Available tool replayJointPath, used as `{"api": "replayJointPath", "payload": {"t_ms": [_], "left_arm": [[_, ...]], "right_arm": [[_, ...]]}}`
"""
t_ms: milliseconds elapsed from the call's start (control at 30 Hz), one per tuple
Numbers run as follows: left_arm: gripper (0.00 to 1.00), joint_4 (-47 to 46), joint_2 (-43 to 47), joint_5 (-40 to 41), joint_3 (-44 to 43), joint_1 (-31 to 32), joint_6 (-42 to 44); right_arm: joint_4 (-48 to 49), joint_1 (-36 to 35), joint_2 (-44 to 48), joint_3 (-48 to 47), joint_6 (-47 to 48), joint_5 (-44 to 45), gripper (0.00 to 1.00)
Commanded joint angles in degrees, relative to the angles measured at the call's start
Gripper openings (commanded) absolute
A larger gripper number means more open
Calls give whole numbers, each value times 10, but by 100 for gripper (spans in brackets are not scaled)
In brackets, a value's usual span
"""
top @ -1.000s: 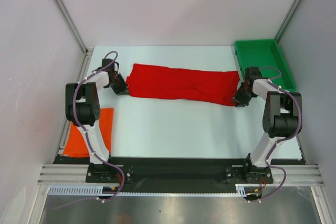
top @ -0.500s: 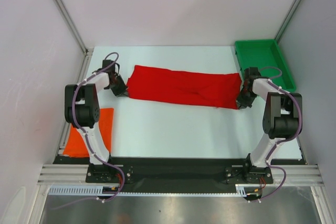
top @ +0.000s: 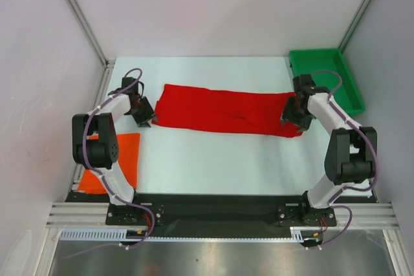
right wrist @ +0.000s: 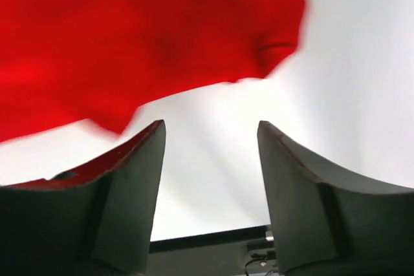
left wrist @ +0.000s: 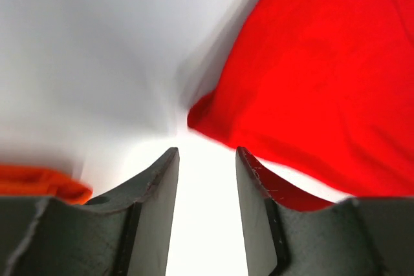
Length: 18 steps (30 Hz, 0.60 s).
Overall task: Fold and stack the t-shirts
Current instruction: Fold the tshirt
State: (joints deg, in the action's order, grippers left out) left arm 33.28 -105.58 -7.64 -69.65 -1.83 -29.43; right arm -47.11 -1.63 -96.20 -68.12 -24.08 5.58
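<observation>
The red t-shirt (top: 223,109) lies folded into a long band across the middle of the table. It fills the right of the left wrist view (left wrist: 323,75) and the top of the right wrist view (right wrist: 129,37). The orange t-shirt (top: 115,159) lies as a flat rectangle at the near left, partly under the left arm; its corner shows in the left wrist view (left wrist: 39,182). My left gripper (top: 143,119) is open and empty just off the red shirt's left end. My right gripper (top: 289,118) is open and empty over the shirt's right end.
A green plastic tray (top: 323,75) stands at the far right corner, just behind the right arm. White walls and metal posts close in the table on three sides. A black strip (top: 207,205) runs along the near edge.
Both grippers have let go of the red shirt's ends and opened. The left gripper moved left and nearer; the right wrist swung up and inward over the shirt's right end. The shirt lies flat.
</observation>
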Motion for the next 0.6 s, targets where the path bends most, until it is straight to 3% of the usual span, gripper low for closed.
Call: {"api": "replayJointPath", "payload": {"t_ms": [0, 167, 267, 300, 367, 400, 467, 567], "left_arm": [[46, 16, 75, 2, 5, -2, 25], [44, 9, 88, -28, -25, 30, 64], [41, -4, 32, -91, -73, 67, 81], [35, -4, 12, -126, -89, 89, 82], [30, -3, -44, -145, -128, 123, 77], [29, -4, -57, -152, -140, 134, 77], [29, -5, -86, -156, -165, 156, 75], [29, -10, -115, -160, -175, 169, 73]], "right_arm": [[-12, -74, 68, -64, 21, -4, 64], [104, -137, 24, -83, 18, -87, 62], [138, -165, -38, -111, 14, -96, 41], [145, -170, -68, -119, 13, -98, 29], [165, -181, -90, -131, 10, -100, 17], [173, -184, -99, -135, 8, -103, 7], [184, -195, -128, -147, 4, -107, 0], [195, -210, -157, -163, 2, -105, 0]]}}
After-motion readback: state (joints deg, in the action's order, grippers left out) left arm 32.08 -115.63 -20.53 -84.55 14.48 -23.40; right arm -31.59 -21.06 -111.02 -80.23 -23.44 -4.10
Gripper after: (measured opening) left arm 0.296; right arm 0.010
